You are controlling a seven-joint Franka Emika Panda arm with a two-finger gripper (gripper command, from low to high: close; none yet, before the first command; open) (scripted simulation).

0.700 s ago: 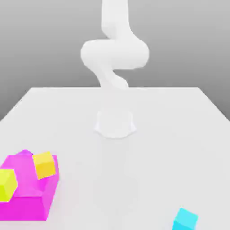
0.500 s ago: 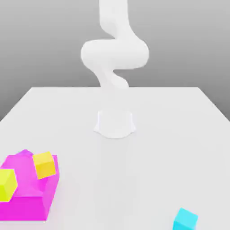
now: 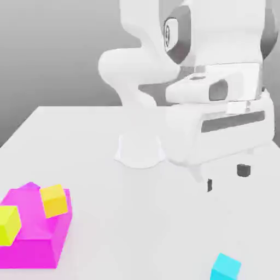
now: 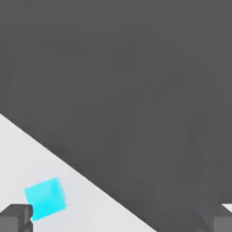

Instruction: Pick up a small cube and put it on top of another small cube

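The small cyan cube (image 3: 226,267) lies alone on the white table near its front edge, toward the exterior view's right. My gripper (image 3: 227,178) hangs above the table, higher than the cube and farther back, and it is open with nothing between its dark fingertips (image 3: 244,170). In the hand view the cyan cube (image 4: 44,198) rests on the table close to one fingertip (image 4: 16,217), and my gripper (image 4: 116,219) spans a wide gap with the table's edge running across behind it.
A large magenta block (image 3: 33,240) sits at the front of the exterior view's left, carrying an orange cube (image 3: 55,200) and a yellow cube (image 3: 8,224). The arm's round white base (image 3: 140,150) stands mid-table.
The arm's hand and gripper have swung down into the exterior view at the right, above the table. None of the cubes has moved.
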